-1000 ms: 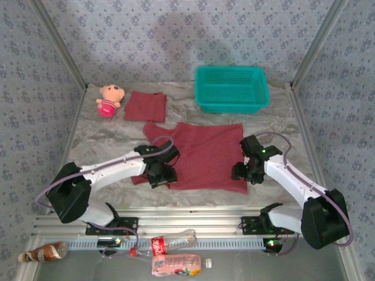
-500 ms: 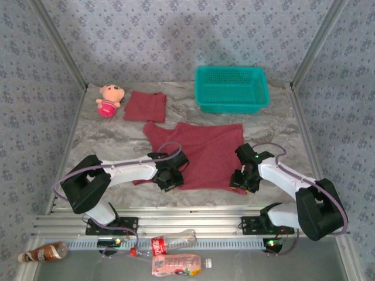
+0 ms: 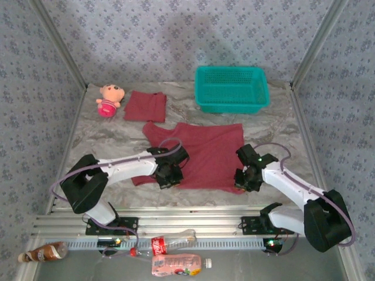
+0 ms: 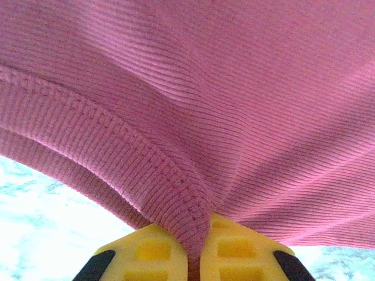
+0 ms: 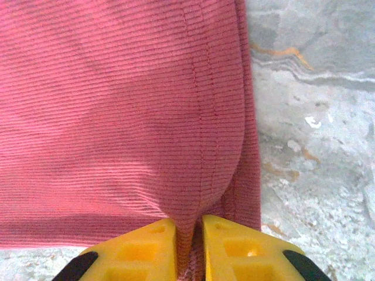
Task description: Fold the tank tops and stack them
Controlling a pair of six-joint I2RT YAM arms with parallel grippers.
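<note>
1. Left end effector is clamped on the near-left hem of the spread tank top, cloth bunched between its yellow pads.
2. That tank top lies spread in the middle of the worktop, straps toward the far left.
3. Right end effector pinches the same garment's near-right hem.
4. Folded tank top sits farther back, between the pink doll and the teal basket.

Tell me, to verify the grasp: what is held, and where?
The spread tank top: left gripper pinches its near hem, right gripper its near right corner.
</note>
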